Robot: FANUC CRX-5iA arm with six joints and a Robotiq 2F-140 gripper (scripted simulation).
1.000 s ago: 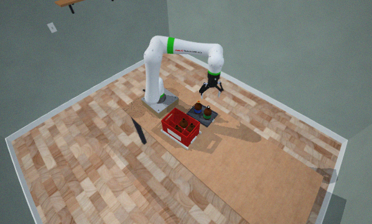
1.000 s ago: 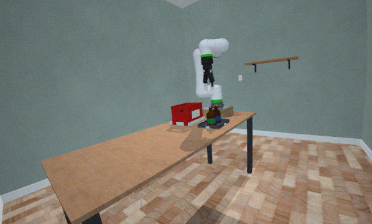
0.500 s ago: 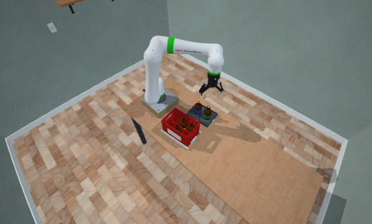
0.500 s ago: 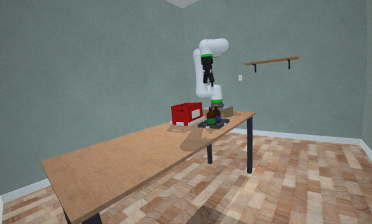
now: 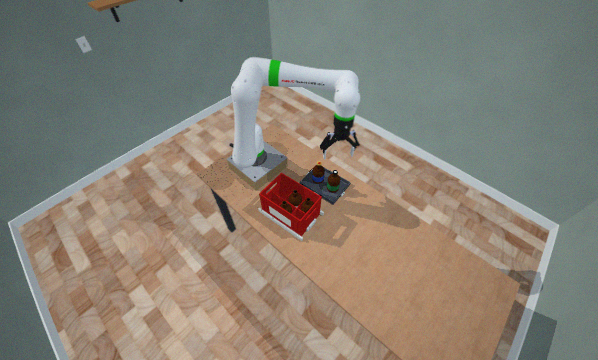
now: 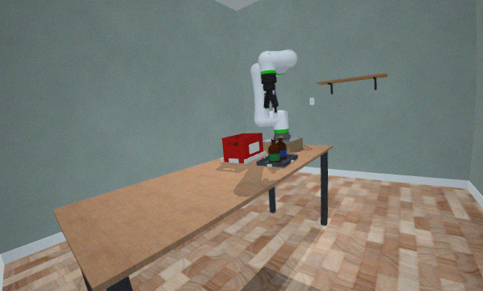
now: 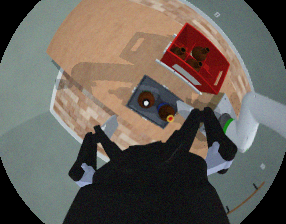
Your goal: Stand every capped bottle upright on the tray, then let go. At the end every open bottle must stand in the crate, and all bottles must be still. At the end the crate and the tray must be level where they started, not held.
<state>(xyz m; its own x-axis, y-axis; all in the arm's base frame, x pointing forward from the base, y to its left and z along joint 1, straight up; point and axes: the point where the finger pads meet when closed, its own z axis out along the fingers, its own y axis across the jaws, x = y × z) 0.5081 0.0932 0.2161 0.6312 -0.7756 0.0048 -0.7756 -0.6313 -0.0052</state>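
Observation:
My gripper [image 5: 338, 154] [image 6: 270, 109] [image 7: 146, 113] is open and empty, high above the tray. The dark tray [image 5: 320, 191] [image 6: 291, 158] [image 7: 159, 87] lies flat on the table. On it stand two brown bottles, both upright: a blue-labelled bottle [image 5: 318, 174] [image 6: 283, 153] [image 7: 167, 111] with an orange-yellow cap, and a green-labelled bottle [image 5: 334, 182] [image 6: 274, 153] [image 7: 145, 98] with a white cap. The red crate [image 5: 310, 218] [image 6: 233, 151] [image 7: 206, 82] sits level beside the tray. Three brown bottles stand in it, with no caps visible; their lower parts are hidden.
The arm's base block [image 5: 256, 172] [image 6: 296, 145] stands on the table [image 5: 404, 280] [image 6: 153, 214] behind the crate and tray. White strips run around the crate's foot. A wall shelf [image 6: 352, 79] is far from the work area.

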